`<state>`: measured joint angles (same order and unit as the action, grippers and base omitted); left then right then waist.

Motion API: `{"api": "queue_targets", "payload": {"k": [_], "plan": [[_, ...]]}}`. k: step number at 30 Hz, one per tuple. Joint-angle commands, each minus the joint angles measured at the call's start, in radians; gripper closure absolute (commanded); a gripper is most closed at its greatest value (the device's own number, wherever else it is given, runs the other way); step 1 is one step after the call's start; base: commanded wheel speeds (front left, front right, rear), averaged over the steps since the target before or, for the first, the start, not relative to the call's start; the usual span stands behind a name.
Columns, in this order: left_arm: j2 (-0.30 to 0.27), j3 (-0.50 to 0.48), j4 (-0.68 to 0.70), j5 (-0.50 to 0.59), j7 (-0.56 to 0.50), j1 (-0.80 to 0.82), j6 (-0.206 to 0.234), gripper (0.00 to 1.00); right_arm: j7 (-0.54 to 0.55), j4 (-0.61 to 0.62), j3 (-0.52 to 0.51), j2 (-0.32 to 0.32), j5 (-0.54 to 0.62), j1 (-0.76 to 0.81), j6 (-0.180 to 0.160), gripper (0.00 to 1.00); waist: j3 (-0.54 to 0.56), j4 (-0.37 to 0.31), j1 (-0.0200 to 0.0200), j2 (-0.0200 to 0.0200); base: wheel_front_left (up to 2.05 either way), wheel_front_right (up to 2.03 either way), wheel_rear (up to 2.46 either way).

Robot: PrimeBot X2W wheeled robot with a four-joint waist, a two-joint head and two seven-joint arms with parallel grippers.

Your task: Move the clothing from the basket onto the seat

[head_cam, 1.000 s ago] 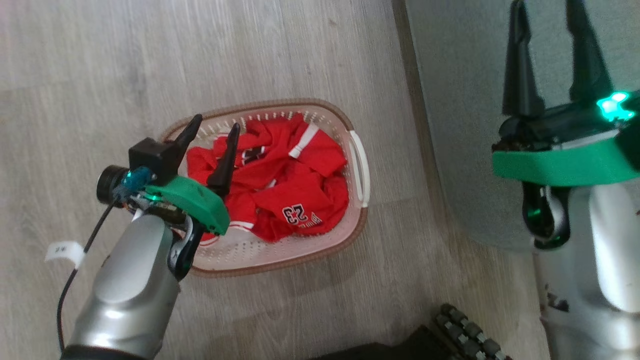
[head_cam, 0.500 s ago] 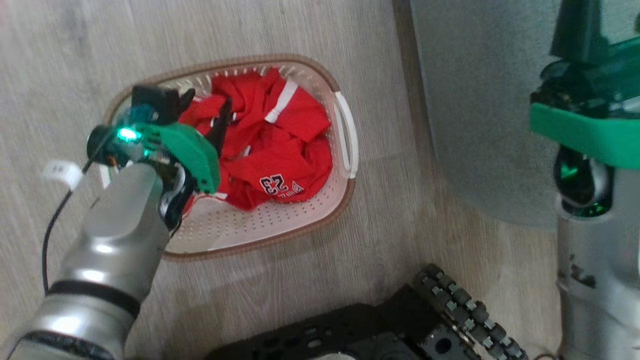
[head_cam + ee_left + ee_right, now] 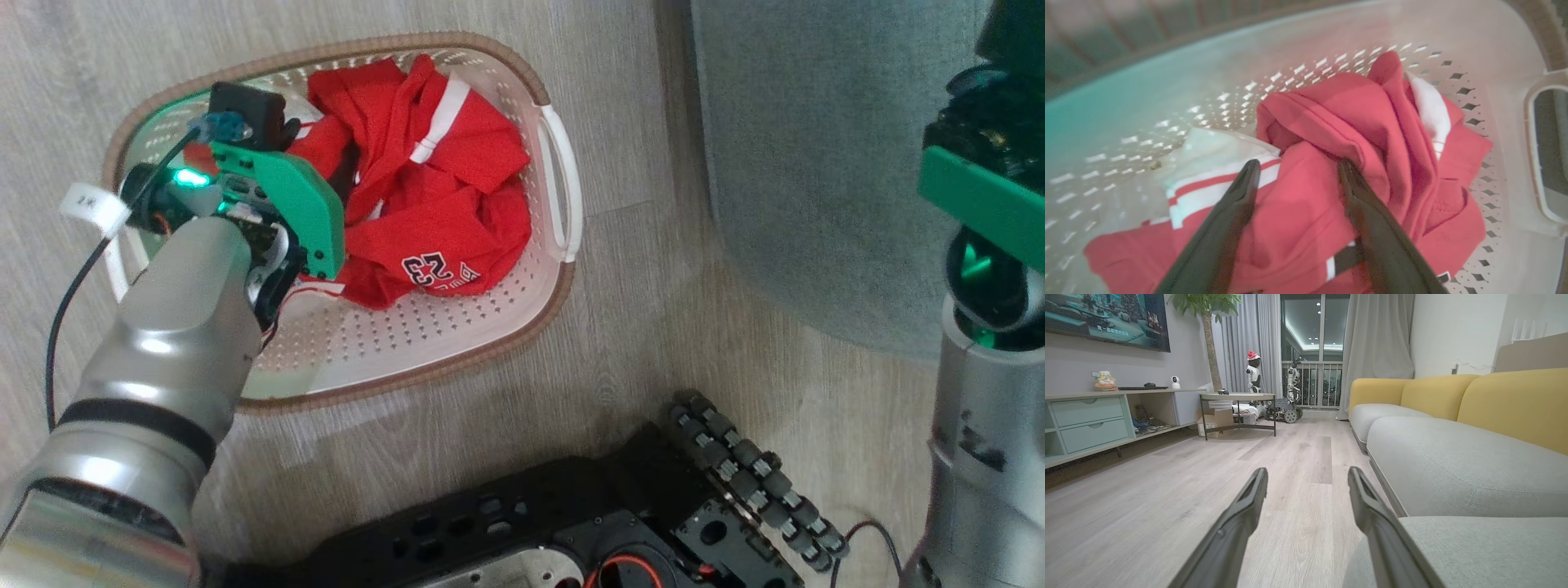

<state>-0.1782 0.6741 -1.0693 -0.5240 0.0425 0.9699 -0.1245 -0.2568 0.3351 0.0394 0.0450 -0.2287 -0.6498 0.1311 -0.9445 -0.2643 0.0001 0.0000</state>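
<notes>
The red clothing point(image 3: 424, 204) lies heaped in the cream basket point(image 3: 457, 327) on the wood floor, with the "23" print facing up. My left arm reaches down into the basket's left half, its green wrist point(image 3: 282, 196) over the heap. In the left wrist view the left gripper point(image 3: 1298, 166) is open, its fingers pressed into the clothing point(image 3: 1331, 122) with a red fold between them. The grey-green seat point(image 3: 816, 163) lies to the right of the basket. The right gripper point(image 3: 1307, 473) is open with nothing in it, held level beside the seat point(image 3: 1453, 465).
My black base point(image 3: 531, 523) and its roller wheel point(image 3: 751, 474) sit just below the basket. In the right wrist view a low cabinet point(image 3: 1090, 420) lines the left wall, a small table point(image 3: 1237, 404) stands far ahead, and yellow back cushions point(image 3: 1515, 404) rise behind the seat.
The head camera has tipped down, bringing my base into view. The left gripper has gone down from above the basket into the clothing. The right gripper's fingers have left the head view.
</notes>
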Motion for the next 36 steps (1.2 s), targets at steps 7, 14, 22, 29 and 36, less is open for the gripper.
{"api": "queue_targets", "payload": {"k": [7,14,22,29,36], "plan": [[-0.01,0.094,-0.023,-0.026,-0.088,0.011,-0.006,0.0,-0.005,0.043,0.012,0.005,-0.017,0.02,0.0,0.0,-0.025,-0.02,-0.0001,0.0,0.0,0.0,0.0],[-0.037,0.192,0.005,-0.092,-0.15,0.018,-0.006,0.89,-0.005,0.04,0.014,0.005,-0.025,0.019,0.0,0.0,-0.029,-0.026,-0.0001,0.0,0.0,0.0,0.0],[-0.063,0.266,0.043,-0.166,-0.116,0.029,-0.006,1.0,-0.005,0.024,0.016,0.005,-0.023,0.016,0.0,0.0,-0.01,-0.011,-0.0001,0.0,0.0,0.0,0.0],[-0.051,0.324,0.077,-0.233,-0.069,0.024,-0.006,1.0,-0.005,0.004,0.021,0.005,-0.016,0.015,0.0,0.0,0.05,0.018,-0.0001,0.0,0.0,0.0,0.0],[-0.043,0.376,0.111,-0.294,0.022,-0.008,-0.006,1.0,-0.005,-0.035,0.021,0.005,-0.006,0.05,0.0,0.0,0.174,0.051,-0.0001,0.0,0.0,0.0,0.0]]}}
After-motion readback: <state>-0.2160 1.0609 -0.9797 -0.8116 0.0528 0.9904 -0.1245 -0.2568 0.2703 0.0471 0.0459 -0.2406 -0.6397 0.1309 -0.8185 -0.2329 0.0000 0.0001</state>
